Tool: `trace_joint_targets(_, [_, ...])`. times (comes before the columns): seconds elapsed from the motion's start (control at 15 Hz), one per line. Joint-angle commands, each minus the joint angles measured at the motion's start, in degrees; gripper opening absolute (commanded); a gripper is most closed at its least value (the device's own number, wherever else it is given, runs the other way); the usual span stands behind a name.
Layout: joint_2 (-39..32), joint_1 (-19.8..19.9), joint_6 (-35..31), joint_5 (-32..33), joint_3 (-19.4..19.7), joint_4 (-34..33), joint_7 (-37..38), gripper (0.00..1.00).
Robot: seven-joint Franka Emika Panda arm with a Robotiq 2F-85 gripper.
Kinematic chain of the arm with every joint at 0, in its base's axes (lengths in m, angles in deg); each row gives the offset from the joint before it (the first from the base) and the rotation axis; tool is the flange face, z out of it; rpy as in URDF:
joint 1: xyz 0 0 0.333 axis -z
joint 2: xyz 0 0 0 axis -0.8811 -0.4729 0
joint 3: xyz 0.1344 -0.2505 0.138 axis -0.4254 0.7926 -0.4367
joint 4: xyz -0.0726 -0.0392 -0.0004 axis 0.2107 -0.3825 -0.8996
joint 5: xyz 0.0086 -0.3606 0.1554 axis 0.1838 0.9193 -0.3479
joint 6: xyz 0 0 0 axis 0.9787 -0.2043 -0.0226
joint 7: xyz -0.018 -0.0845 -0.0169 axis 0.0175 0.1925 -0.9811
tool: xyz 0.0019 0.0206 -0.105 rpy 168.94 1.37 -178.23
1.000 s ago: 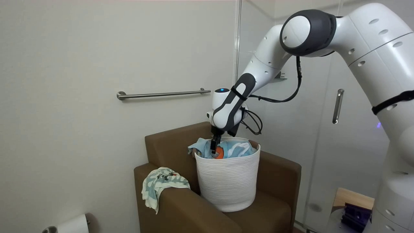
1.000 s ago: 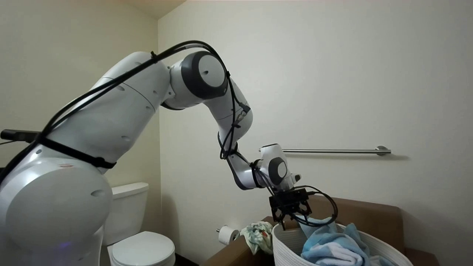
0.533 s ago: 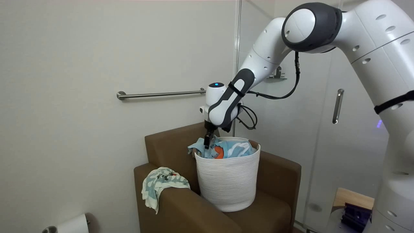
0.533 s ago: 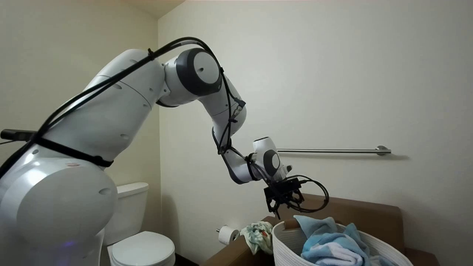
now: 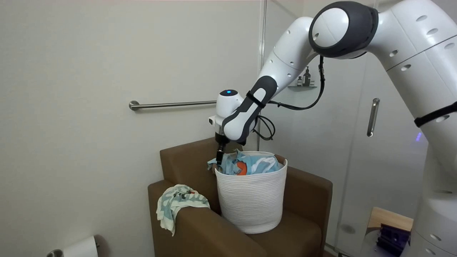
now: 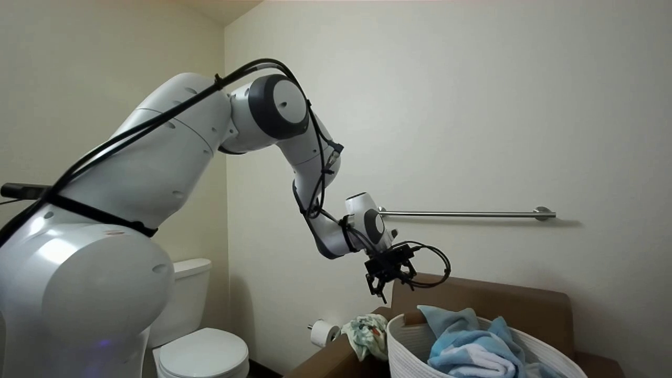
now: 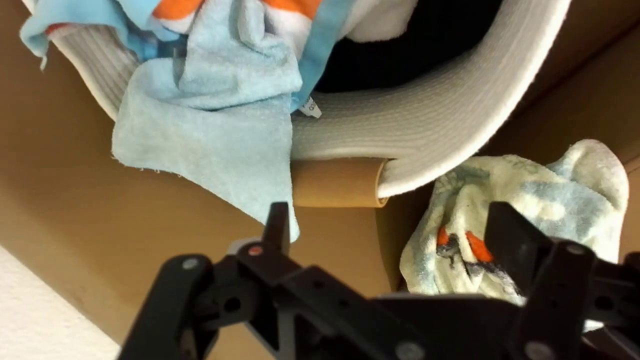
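Soft, dim light, claw (image 7: 389,222) perhaps slightly unsharp

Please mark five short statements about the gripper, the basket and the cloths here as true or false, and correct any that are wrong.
1. The gripper is open. True.
2. A light blue cloth hangs out over the rim of the white basket. True.
3. The white basket stands on the floor. False: it stands on the seat of a brown armchair.
4. The gripper is clamped on the light blue cloth. False: its jaws stand apart and grip nothing.
5. A patterned cloth is draped over an armrest of the brown armchair. True.
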Motion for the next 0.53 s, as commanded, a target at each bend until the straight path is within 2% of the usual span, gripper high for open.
trace_joint_targets(0.0, [-1.12,-1.32,0.09,3.0,0.49,-1.14,1.41,1.0])
trace_joint_targets(0.47, [-4.52,-2.82,1.43,3.5,-0.86,-4.22,0.14,1.0])
